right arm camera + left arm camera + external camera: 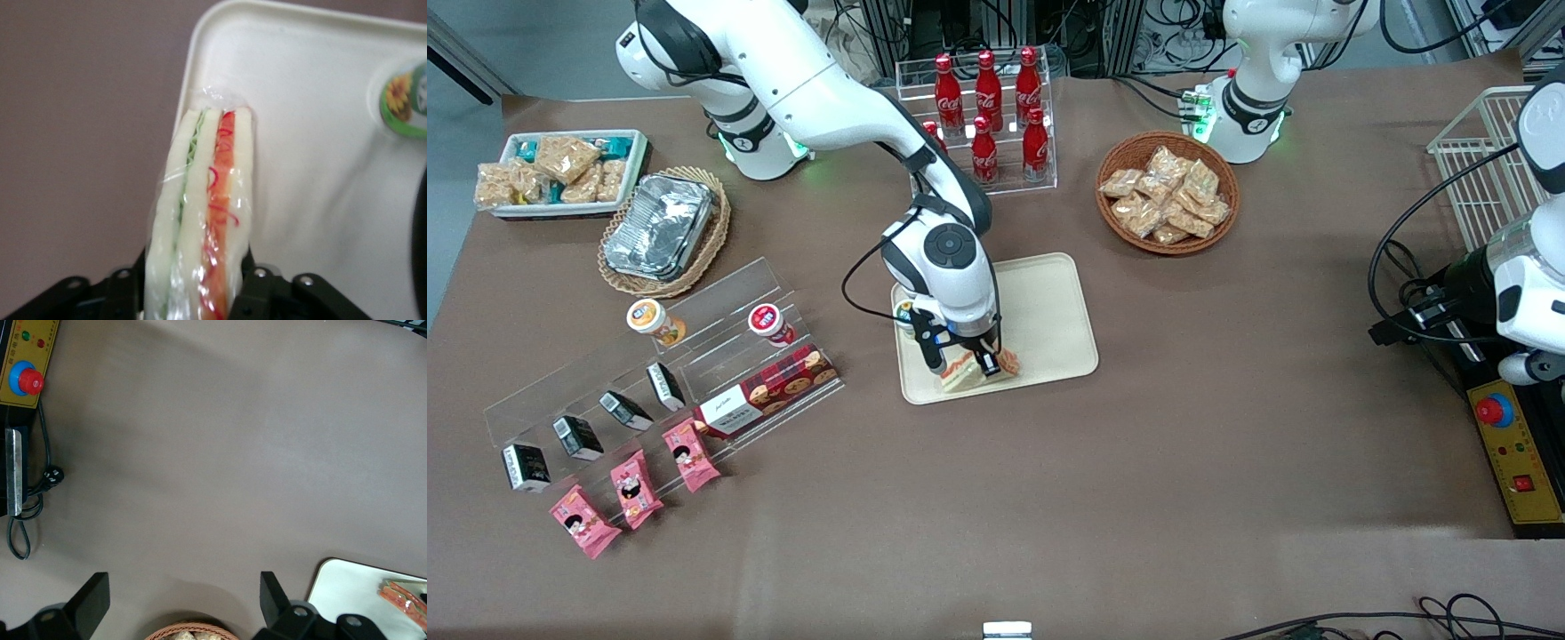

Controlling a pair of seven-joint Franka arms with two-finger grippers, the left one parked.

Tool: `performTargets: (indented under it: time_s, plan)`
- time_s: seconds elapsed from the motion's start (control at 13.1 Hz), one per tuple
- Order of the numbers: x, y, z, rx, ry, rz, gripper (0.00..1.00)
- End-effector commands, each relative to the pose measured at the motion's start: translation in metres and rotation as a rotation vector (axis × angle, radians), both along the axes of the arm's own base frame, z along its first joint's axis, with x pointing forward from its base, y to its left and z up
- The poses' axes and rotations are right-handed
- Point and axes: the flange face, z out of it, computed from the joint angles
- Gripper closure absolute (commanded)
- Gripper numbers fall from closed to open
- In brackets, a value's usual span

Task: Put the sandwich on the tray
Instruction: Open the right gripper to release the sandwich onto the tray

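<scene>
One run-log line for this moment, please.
gripper: opening around sandwich | sandwich: over tray corner nearest camera | release: under way

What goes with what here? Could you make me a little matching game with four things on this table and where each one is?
Things:
1. sandwich
2. red bottles
3. foil containers
4. tool

Places:
A. in a wicker basket toward the working arm's end
B. on the tray, at its edge nearest the front camera
C. in a clear rack, farther from the front camera than the tray
D. low over the tray, opening around the wrapped wedge

Pairs: 1-B, 2-C, 3-A, 4-D
</scene>
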Motion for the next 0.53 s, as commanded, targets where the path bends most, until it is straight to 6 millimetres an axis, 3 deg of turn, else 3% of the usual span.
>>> performTargets:
  time_s: [0.0,0.23,0.46]
  plan:
    - [0.008,0.002,0.014,-0.012,-0.039,0.026,0.0]
    - [0.008,0.001,0.033,-0.026,-0.027,0.037,0.0]
    - [0.005,-0.004,0.076,-0.034,0.011,0.061,0.0]
